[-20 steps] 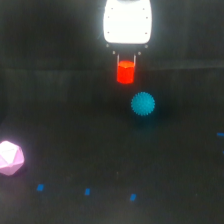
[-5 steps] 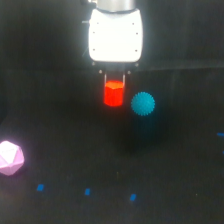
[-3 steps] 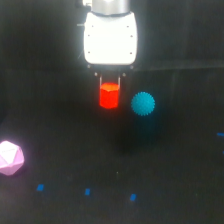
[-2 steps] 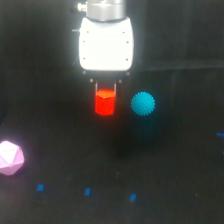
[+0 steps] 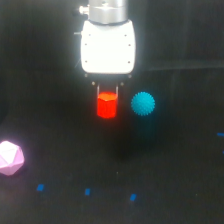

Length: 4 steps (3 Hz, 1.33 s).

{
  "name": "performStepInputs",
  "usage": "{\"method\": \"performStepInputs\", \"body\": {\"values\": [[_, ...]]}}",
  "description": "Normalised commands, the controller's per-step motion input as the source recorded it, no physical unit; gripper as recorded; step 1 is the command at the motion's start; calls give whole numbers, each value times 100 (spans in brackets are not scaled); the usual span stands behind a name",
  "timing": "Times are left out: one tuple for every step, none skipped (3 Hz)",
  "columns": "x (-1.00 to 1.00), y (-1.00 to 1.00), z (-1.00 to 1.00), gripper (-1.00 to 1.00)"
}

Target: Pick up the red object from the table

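Observation:
The red object is a small bright red-orange block held between the two thin fingers of my gripper. The gripper is shut on it, under the white gripper body. The block hangs above the dark table; a faint shadow lies on the table below and to the exterior view's right of it.
A cyan spiky ball sits close to the exterior view's right of the held block. A pink faceted polyhedron lies at the exterior view's left edge. Small blue marks dot the table near the front.
The gripper with the red block has moved toward the exterior view's left and looks larger and lower in the frame. The ball and the polyhedron have not moved.

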Motion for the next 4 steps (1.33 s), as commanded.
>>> {"method": "performStepInputs", "body": {"values": [[13, -11, -5, -96], [18, -16, -10, -98], [17, -1, -4, -100], [-19, 45, -19, -100]]}}
